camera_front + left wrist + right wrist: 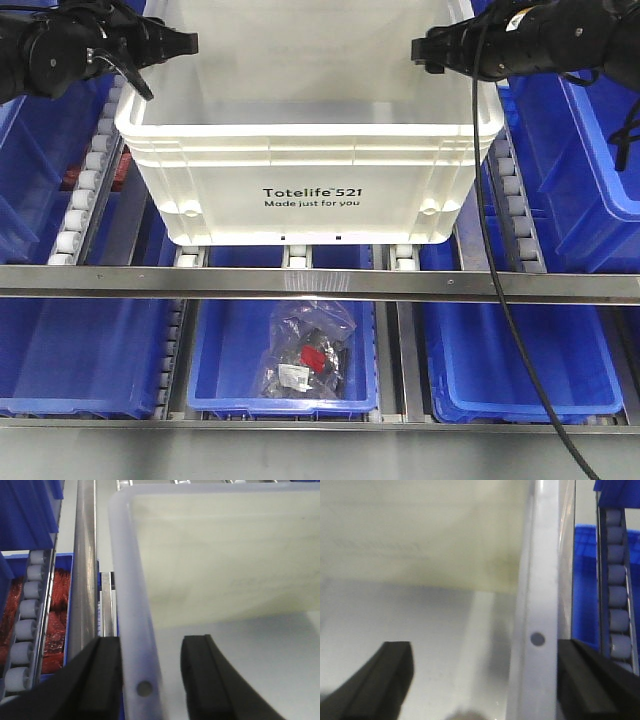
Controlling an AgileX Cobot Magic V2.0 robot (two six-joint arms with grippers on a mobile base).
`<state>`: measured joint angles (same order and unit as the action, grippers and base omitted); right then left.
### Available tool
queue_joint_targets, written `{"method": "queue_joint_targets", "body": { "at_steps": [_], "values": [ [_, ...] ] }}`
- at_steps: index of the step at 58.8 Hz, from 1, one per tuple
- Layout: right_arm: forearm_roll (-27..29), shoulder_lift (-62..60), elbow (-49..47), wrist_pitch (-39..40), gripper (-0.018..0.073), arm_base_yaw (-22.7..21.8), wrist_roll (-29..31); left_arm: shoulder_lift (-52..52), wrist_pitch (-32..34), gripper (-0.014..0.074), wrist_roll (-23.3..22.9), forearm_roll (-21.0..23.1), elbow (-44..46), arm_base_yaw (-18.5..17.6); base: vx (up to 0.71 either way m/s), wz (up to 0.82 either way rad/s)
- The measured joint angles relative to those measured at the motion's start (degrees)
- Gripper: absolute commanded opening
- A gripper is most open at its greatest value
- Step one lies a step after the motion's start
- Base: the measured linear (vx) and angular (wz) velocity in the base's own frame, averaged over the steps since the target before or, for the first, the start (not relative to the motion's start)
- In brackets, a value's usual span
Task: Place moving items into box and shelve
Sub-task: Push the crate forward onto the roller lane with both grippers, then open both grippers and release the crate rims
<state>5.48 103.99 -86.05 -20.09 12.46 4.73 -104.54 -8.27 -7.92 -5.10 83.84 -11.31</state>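
The box (310,130) is sitting on the shelf rollers (80,200) above the front rail. The left gripper (150,680) and right gripper (485,680) are straddling its side rims, fingers apart.

My left gripper (150,680) straddles the cream-white plastic crate's rim (131,615), one black finger (102,677) on each side, not touching.

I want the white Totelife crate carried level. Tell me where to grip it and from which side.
Grip the white Totelife crate by its ribbed top rim on the two short side walls, one hand per side, coming from above. Both wrist views show the rim wall between open fingers: left hand, right hand. That thin, upright lip suits a pinch.
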Motion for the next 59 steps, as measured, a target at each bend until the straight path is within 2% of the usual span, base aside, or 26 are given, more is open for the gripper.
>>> {"method": "queue_joint_targets", "body": {
  "at_steps": [18, 35, 48, 59],
  "values": [
    [-0.80, -2.52, -0.20, 2.44, 0.0615, 0.05, 0.19, 1.04, 0.45, 0.0435, 0.00, 0.10, 0.00, -0.27, 0.00, 0.00],
    [-1.97, -6.02, -0.36, 2.75, 0.0592, 0.17, 0.23, 4.94, 4.14, 0.0435, 0.27, -0.56, 0.59, -1.13, 0.00, 0.00],
    [-2.22, -6.83, -0.36, 0.30, 0.0592, 0.17, 0.33, 5.25, -2.29, 0.0435, 0.27, -1.06, 0.59, -0.49, 0.00, 0.00],
    [-2.34, -6.83, -0.36, -2.09, 0.0592, 0.17, 0.35, 5.97, -4.96, 0.0435, 0.27, -1.06, 0.59, -0.45, 0.00, 0.00]
  ]
}}
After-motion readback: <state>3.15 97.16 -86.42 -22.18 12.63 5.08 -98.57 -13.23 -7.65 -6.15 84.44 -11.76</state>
